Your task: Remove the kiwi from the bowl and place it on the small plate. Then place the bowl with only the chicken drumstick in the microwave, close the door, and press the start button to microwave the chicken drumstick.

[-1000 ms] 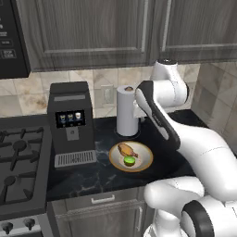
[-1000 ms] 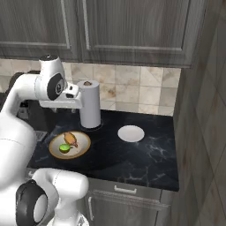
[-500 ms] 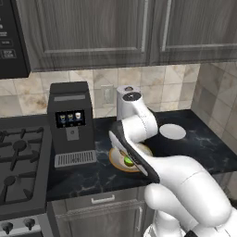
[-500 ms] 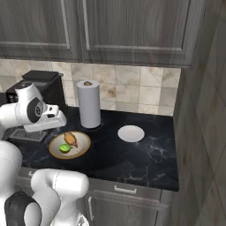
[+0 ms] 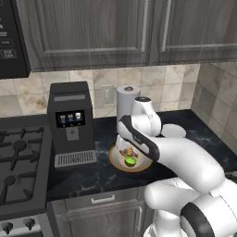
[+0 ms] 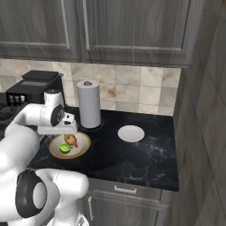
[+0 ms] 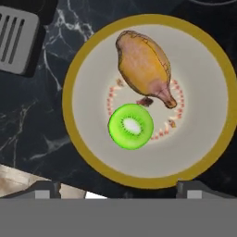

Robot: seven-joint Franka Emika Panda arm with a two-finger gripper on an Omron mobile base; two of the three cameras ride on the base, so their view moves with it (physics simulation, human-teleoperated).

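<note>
No writing or label is clear enough to read.

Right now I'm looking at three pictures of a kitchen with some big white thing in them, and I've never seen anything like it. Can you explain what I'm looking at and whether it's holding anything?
The white thing is a robot arm on a mobile base, in a computer-rendered kitchen. Two pictures come from cameras on the base, behind the arm to its left and right. The third looks straight down from a camera on its hand.

On the dark counter sits a bowl holding a chicken drumstick and a green kiwi. Nearby are a small white plate, a paper towel roll and a black coffee machine.

The gripper hovers above the bowl with its two fingers spread wide. It holds nothing.
</note>
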